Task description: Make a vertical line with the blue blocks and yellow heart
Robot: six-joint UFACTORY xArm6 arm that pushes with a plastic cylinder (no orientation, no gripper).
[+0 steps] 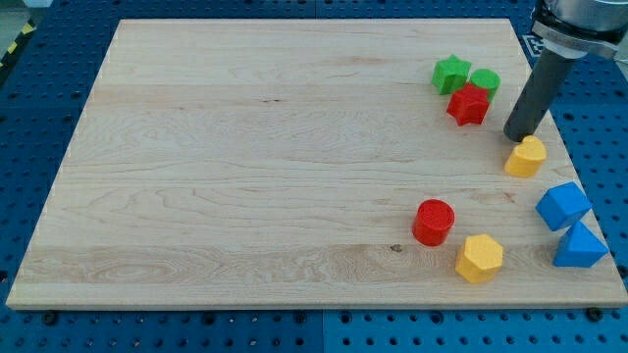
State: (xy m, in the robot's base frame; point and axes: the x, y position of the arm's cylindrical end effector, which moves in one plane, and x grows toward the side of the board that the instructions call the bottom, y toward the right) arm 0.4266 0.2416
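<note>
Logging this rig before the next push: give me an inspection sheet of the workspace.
Surface: wooden board, flat and bare at the view's left.
Job's things: yellow heart at the view's right; blue cube and blue triangular block touching, below it.
Clutter: green star, green block, red star clustered; red cylinder; yellow hexagon.
Grippers: none; my tip just above the yellow heart.
Cables: nothing seen.
Surroundings: blue perforated table.

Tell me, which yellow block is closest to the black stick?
The yellow heart at the view's right edge: my tip sits right at its top side. The other yellow block, a hexagon, lies far lower, beside the red cylinder.
</note>
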